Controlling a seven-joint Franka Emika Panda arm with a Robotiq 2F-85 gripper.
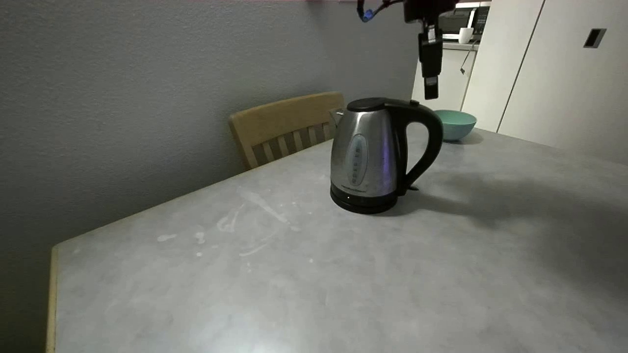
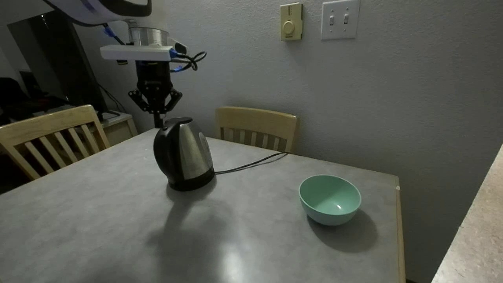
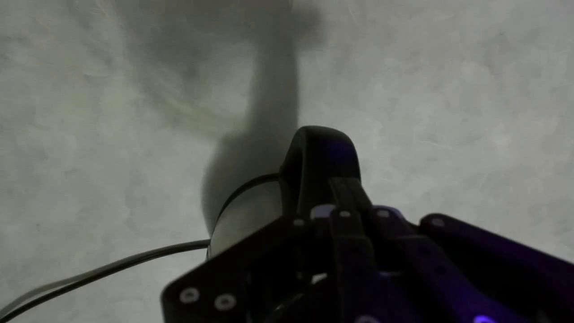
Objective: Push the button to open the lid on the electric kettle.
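Note:
The electric kettle (image 1: 365,162) stands upright on the grey table. It also shows in an exterior view (image 2: 195,151) and, partly hidden by the gripper, in the wrist view (image 3: 244,217). Its black lid (image 1: 367,104) is closed. A small black button (image 1: 414,103) sits on top of the handle (image 1: 434,135), near the lid. My gripper (image 1: 431,90) points down, fingers together and empty, just above the handle top. In an exterior view its fingertips (image 2: 158,121) are close by the handle's top. In the wrist view the fingertips (image 3: 352,193) overlap the handle (image 3: 329,154); the lid and button are hidden there.
A teal bowl (image 2: 329,200) stands on the table (image 2: 98,220), apart from the kettle. A black cord (image 2: 251,165) runs from the kettle base to the table edge. Wooden chairs (image 2: 255,125) (image 2: 55,135) stand at the table's edges, and a grey wall rises behind.

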